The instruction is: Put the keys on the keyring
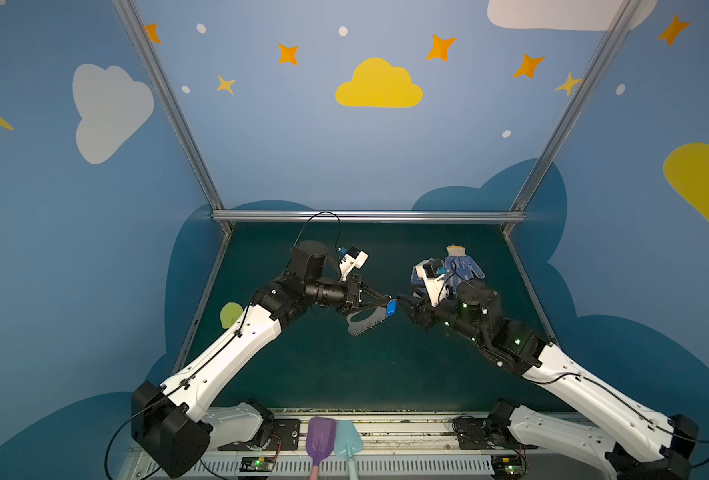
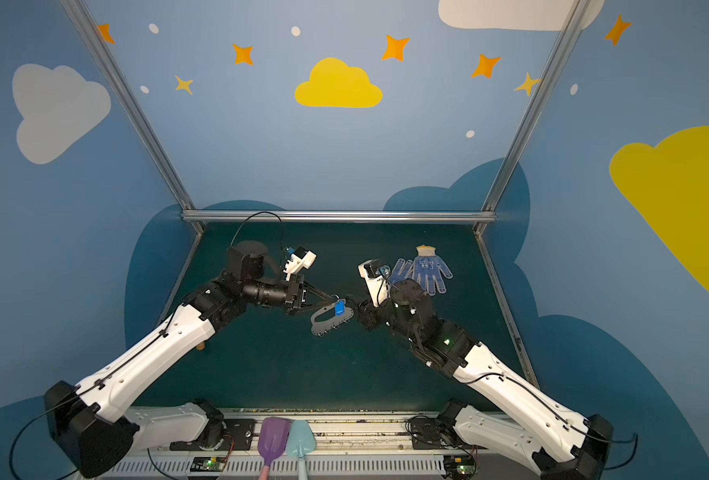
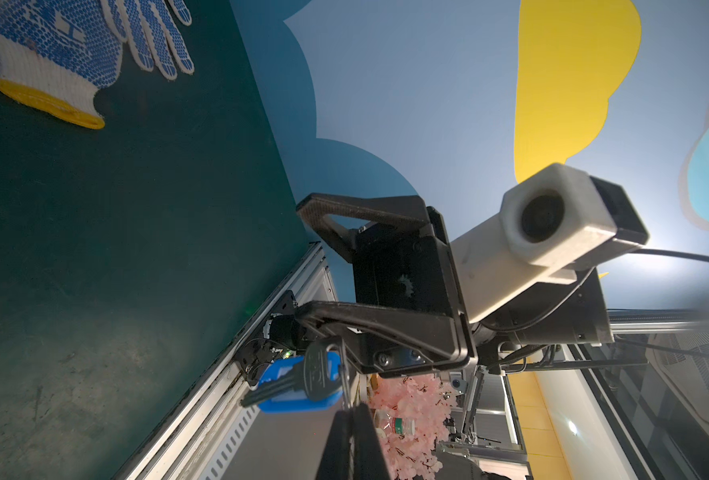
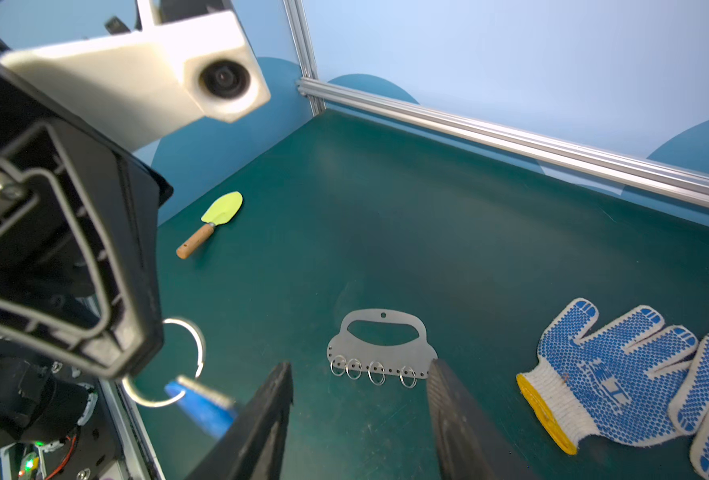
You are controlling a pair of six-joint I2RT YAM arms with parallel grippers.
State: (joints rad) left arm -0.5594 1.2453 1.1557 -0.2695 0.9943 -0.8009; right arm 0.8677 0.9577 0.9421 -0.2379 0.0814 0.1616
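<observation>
Your left gripper point(image 1: 386, 298) clamps the keys point(image 1: 391, 308) by their split ring point(image 4: 201, 349). They look light and swing-prone, dangling over the keyring point(image 4: 381, 349), which lies flat on the mat point(image 4: 386, 208). Your right gripper point(image 4: 359, 365) stands half open, empty. Take the stiff, slick silver key point(image 3: 317, 368) by its flat head.

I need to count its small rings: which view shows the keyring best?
The right wrist view: the keyring lies flat on the mat, nearly whole, four rings visible. In both top views it is small and partly hidden behind the keys. The left wrist view misses it.
</observation>
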